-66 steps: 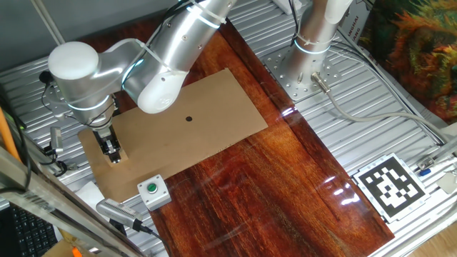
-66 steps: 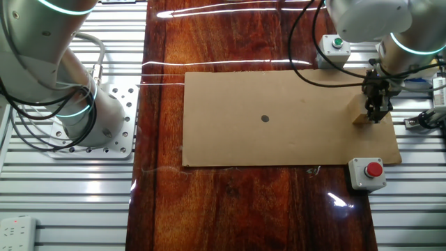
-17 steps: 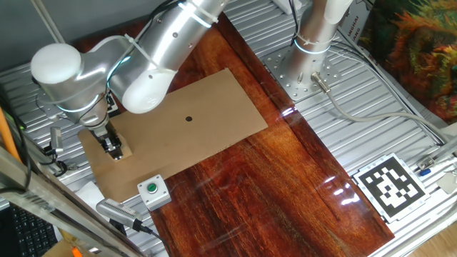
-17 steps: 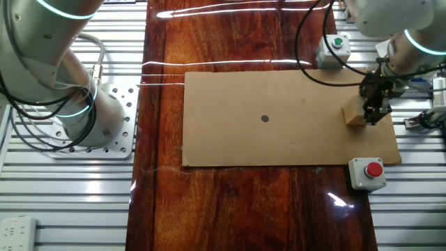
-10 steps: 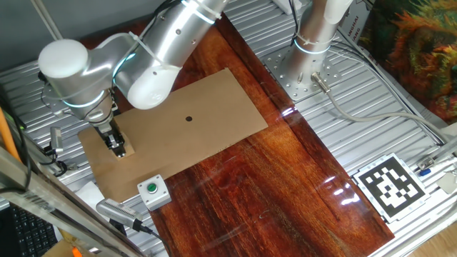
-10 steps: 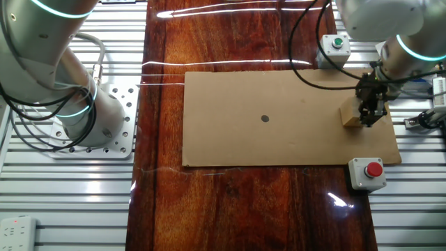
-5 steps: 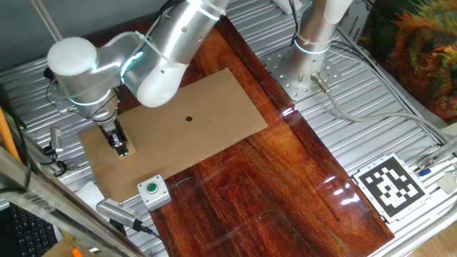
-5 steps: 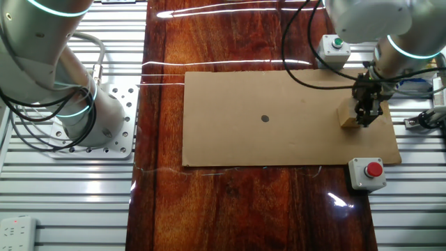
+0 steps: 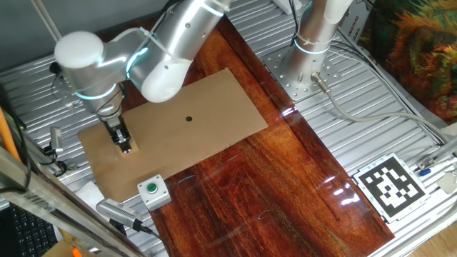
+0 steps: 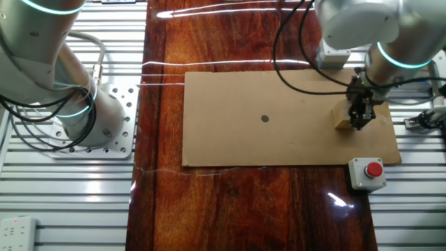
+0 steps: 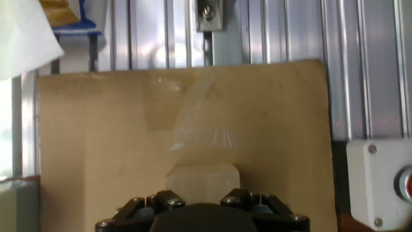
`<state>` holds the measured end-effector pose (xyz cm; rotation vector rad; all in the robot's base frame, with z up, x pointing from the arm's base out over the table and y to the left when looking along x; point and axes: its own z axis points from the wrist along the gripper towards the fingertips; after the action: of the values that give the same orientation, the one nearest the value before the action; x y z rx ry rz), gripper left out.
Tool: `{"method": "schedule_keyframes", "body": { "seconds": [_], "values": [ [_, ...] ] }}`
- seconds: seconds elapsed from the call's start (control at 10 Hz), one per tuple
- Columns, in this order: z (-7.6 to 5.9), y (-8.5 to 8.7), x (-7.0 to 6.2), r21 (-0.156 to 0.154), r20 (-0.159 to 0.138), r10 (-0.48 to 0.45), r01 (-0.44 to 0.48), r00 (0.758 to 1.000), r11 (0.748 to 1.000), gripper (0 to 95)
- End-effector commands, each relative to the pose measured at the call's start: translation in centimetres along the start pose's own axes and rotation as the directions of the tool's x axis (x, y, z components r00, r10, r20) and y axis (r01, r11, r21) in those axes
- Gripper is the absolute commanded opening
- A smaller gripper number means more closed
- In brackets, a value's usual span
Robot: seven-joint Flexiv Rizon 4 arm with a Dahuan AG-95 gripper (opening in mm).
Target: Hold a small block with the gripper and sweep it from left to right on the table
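While the pincer pinches the small block low on the tan board, near that board's end by the button boxes, the sweep step looks under way. Next move, by my judgement: hold the block flat and drag it across toward the black dot. Counter is glossy red-brown wood with ribbed metal surround; plenty of bare board ahead.

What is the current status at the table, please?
Tool shut on small block. Block down on the tan board, at its button-box end. Nothing on the board toward the black dot.
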<state>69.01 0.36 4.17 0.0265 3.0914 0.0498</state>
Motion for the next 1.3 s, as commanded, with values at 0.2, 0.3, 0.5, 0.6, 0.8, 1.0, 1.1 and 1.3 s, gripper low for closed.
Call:
{"method": "schedule_keyframes", "body": {
  "seconds": [0.2, 0.3, 0.5, 0.6, 0.8, 1.0, 1.1, 1.3],
  "values": [
    [1.3, -0.2, 1.0, 0.029, -0.007, -0.011, 0.011, 1.0, 1.0, 0.0],
    [1.4, -0.2, 1.2, 0.041, -0.012, -0.013, 0.014, 1.0, 0.999, 0.0],
    [1.3, -0.3, 1.8, 0.024, -0.014, 0.0, 0.0, 1.0, 1.0, 0.0],
    [1.2, -0.3, 2.2, 0.016, -0.011, 0.001, -0.001, 1.0, 1.0, 0.0],
    [0.9, -0.3, 3.1, 0.04, -0.017, -0.015, 0.015, 1.0, 0.999, 0.0],
    [0.4, -0.4, 3.9, 0.054, -0.025, -0.024, 0.025, 0.999, 0.998, 0.0],
    [-0.1, -0.6, 4.8, 0.042, -0.042, -0.011, 0.013, 0.999, 0.999, 0.0],
    [-0.3, -0.7, 5.7, -0.045, -0.02, 0.03, -0.031, 0.999, 0.999, 0.0]
  ]
}}
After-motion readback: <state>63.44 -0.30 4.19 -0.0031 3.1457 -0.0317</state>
